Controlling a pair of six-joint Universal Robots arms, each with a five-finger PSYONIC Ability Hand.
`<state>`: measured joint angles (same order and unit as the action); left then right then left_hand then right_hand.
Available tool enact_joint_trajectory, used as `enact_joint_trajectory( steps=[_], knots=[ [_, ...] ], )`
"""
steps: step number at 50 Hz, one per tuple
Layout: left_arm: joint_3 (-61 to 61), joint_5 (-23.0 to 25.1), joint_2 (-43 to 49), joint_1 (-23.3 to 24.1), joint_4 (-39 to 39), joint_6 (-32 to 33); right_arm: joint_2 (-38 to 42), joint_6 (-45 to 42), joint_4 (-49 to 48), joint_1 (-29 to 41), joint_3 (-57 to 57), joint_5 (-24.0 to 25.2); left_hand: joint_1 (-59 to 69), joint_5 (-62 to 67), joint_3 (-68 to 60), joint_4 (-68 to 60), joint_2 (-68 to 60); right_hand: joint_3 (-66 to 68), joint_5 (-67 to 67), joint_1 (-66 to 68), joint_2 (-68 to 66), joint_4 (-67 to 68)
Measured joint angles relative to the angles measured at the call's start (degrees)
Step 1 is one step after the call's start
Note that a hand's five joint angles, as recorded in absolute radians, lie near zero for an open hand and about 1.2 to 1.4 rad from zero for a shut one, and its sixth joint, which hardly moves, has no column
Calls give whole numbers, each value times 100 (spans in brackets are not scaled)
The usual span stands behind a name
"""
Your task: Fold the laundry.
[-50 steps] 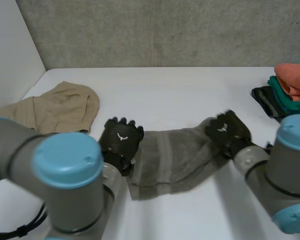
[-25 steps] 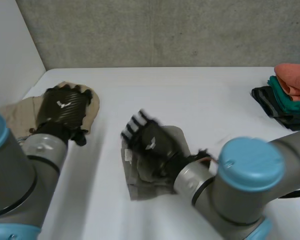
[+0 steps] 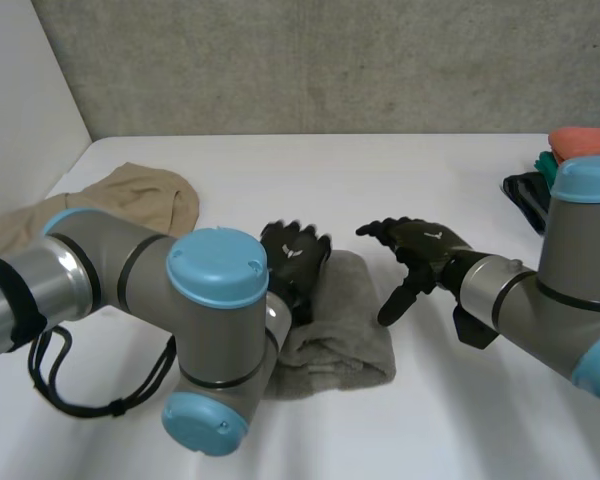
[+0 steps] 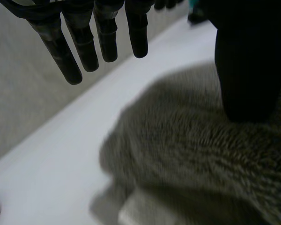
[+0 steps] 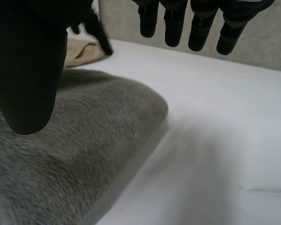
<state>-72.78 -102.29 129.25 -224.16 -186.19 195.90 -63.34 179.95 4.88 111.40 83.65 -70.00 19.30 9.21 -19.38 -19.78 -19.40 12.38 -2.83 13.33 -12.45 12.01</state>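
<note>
At my far left a beige garment (image 3: 130,205) lies rumpled and unfolded near the edge of the desk (image 3: 380,180), well apart from my work. I judge it is next in line. My left hand (image 3: 295,258) sits at the left end of the grey towel (image 3: 345,315), fingers straight and relaxed, clamped on nothing. I judge it is there to pin the fold flat. In the left wrist view its fingers (image 4: 100,40) reach past the towel's edge over bare desk, and I cannot tell whether the thumb touches the pile.

The towel lies doubled over in the middle of the desk, looking compact enough for one more fold or a move.

My right hand (image 3: 430,248) hovers just beside the towel's right edge, fingers spread and empty, free to smooth or lift.

At my far right is a stack of folded clothes (image 3: 528,192). My own left arm hides the towel's near left corner.
</note>
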Motion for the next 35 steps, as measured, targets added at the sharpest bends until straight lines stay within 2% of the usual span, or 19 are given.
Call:
enact_joint_trajectory(
  steps=[7, 12, 19, 26, 30, 35],
  knots=[
    [-394, -963, -182, 9, 348, 25, 381, -19, 16, 321, -268, 262, 0, 0, 0, 0, 0, 0, 0, 0, 0, 0],
    [-813, -1251, -435, 18, 374, 40, 606, -41, 14, 603, -416, 305, 0, 0, 0, 0, 0, 0, 0, 0, 0, 0],
    [-1261, -1297, -542, 39, 293, 80, 925, -385, 11, 762, -517, 129, 0, 0, 0, 1, 0, 0, 0, 0, 0, 0],
    [-1415, -1262, -529, -17, 53, 91, 1094, -1293, 6, 794, -514, -489, 12, 0, 0, 1, 0, 0, -1, -19, 0, 0],
    [-1393, -1224, -744, -63, -28, 83, 947, -1762, -72, 810, -455, -863, -6, -30, 12, 32, 12, 0, -1, -78, 42, 0],
    [-1314, -928, -1310, -78, -53, 67, 487, -1926, -404, 879, -160, -1011, -6, -59, 12, 85, 12, 0, -1, -78, 42, 0]
  ],
)
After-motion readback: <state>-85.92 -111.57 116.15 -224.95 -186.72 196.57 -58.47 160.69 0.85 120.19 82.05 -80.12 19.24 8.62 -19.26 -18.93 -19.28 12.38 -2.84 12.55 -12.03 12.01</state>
